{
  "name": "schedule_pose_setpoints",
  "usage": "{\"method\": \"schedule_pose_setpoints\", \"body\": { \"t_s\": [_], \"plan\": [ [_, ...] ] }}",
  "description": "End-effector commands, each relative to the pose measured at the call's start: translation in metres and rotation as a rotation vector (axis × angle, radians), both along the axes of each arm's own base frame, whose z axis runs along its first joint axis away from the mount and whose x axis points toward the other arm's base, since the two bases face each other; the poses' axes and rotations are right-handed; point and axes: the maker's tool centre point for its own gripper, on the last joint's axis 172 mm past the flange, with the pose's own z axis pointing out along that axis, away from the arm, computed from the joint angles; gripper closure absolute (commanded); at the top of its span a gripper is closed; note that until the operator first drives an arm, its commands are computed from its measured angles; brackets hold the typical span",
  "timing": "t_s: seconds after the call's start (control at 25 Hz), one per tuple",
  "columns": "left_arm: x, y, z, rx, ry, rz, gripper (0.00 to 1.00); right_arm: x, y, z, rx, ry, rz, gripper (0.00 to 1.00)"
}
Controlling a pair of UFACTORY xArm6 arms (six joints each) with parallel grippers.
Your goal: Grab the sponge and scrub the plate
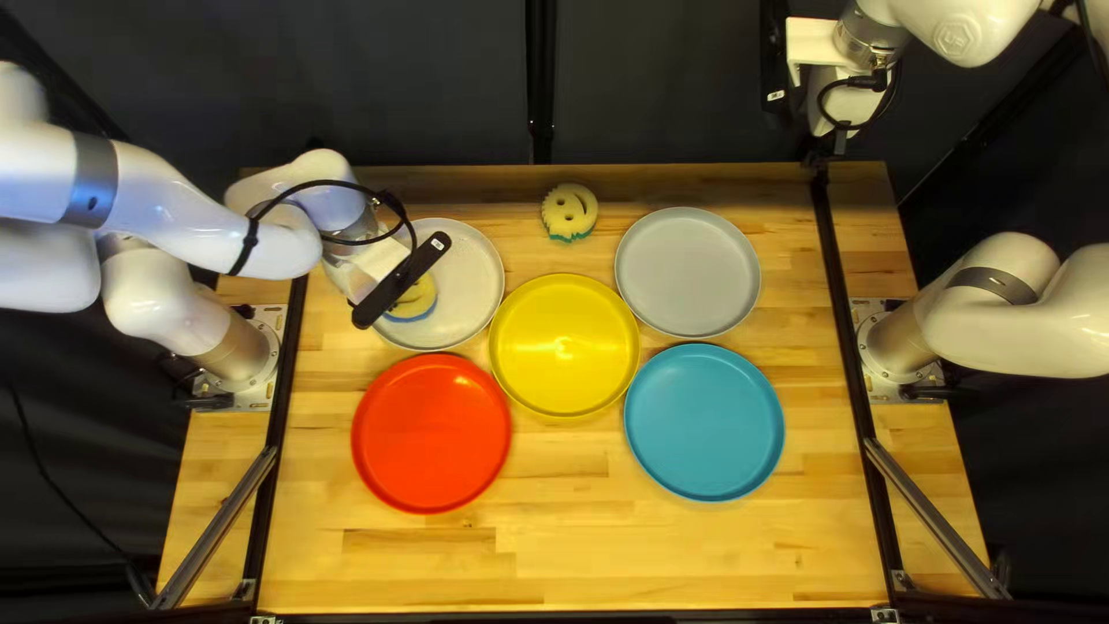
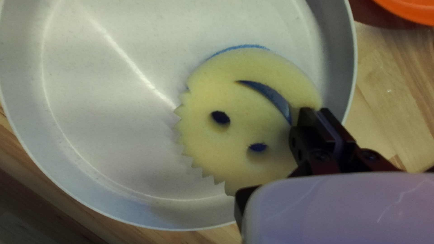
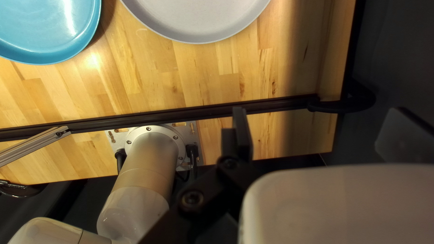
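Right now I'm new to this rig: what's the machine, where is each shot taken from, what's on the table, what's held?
Two white robot arms, the left arm and the right arm, stand at opposite edges of a wooden table. One picture looks down from above the near edge. The other two come from a camera on each wrist, looking along that arm's jaws. On the table are five round plates: a white plate, grey plate, yellow plate, orange plate and blue plate. There is also a loose yellow-and-green smiley sponge near the far edge. The left arm's jaws are shut on the edge of a round yellow smiley sponge with a blue underside, which lies in the white plate. The right arm's jaws are open, empty, raised beside the table's right edge.
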Motion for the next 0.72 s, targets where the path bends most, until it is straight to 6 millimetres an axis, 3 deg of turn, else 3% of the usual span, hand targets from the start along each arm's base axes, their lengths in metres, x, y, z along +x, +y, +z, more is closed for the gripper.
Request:
{"method": "schedule_pose_setpoints", "body": {
  "t_s": [0.04, 0.2, 0.6, 0.72],
  "plan": [
    [0.018, 0.004, -0.005, -0.002, -0.01, -0.004, 1.0, 0.0, 0.0, 0.0, 0.0, 0.0, 0.0, 0.0],
    [0.031, 0.007, -0.009, -0.005, -0.018, -0.01, 1.0, 0.0, 0.0, 0.0, 0.0, 0.0, 0.0, 0.0],
    [0.094, 0.014, 0.002, 0.01, -0.063, -0.04, 1.0, 0.0, 0.0, 0.0, 0.0, 0.0, 0.0, 0.0],
    [0.102, 0.015, 0.004, 0.015, -0.072, -0.049, 1.0, 0.0, 0.0, 0.0, 0.0, 0.0, 0.0, 0.0]
  ]
}}
